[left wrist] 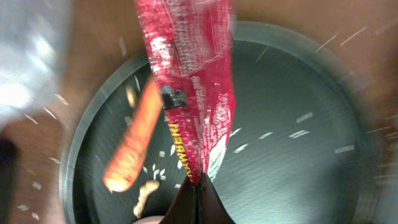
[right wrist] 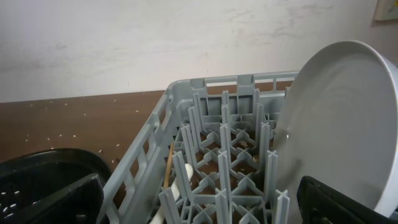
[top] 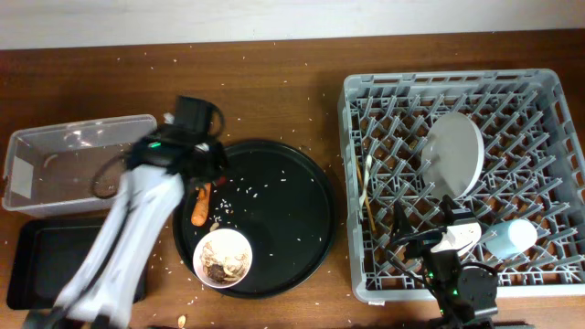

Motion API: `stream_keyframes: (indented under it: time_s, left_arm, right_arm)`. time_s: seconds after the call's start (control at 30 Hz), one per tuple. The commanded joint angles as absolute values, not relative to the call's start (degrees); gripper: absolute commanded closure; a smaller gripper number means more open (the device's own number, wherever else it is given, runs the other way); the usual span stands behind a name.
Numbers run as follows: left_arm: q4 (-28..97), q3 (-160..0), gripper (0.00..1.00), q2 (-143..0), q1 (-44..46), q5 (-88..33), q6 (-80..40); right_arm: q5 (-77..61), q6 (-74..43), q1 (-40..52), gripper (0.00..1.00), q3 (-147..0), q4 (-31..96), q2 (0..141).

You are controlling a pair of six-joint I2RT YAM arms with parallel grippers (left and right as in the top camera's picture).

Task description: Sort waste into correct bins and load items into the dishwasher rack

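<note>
The left pincer (left wrist: 196, 200) pinches the red foil wrapper (left wrist: 193, 81) tight, over the round black tray (left wrist: 298, 81). The orange carrot piece (left wrist: 134, 140) lies just beside it. The right pincer (right wrist: 208, 205) has its fingers spread wide, above the grey rack (right wrist: 205, 149), with the white plate (right wrist: 336, 137) right beside it.

wrapper (left wrist: 193, 93): glossy crinkled foil | rack (top: 452, 78): matt grey plastic | plate (top: 454, 153): smooth, glossy | table (top: 274, 91): wood

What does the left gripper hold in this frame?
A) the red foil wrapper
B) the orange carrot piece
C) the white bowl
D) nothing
A: in the left wrist view the red foil wrapper is pinched in the left gripper, while the carrot piece lies on the round black tray below.
</note>
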State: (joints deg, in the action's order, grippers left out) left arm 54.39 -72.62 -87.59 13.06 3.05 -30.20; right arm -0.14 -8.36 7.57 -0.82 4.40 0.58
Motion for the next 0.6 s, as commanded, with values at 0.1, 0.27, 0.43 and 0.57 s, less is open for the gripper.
stream_keyframes:
  time_s: [0.1, 0.27, 0.43, 0.57]
  left_arm:
    - [53.39, -75.99, 1.00, -84.20, -14.06, 7.68, -19.25]
    - [61.89, -84.75, 0.13, -88.14, -13.61, -1.34, -13.34]
    - [66.81, -75.05, 0.48, -87.53, 4.05, 3.81, -13.15]
    - [48.88, -58.33, 0.61, -87.53, 9.96, 6.92, -13.63]
  right_arm:
    - [-0.67, -7.99, 7.42, 0.01, -0.32, 4.32, 0.21]
    - [-0.67, -7.99, 7.42, 0.01, -0.32, 4.34, 0.21]
    - [-0.69, -7.99, 7.42, 0.01, -0.32, 4.32, 0.21]
    - [-0.67, -7.99, 7.42, 0.01, -0.32, 4.32, 0.21]
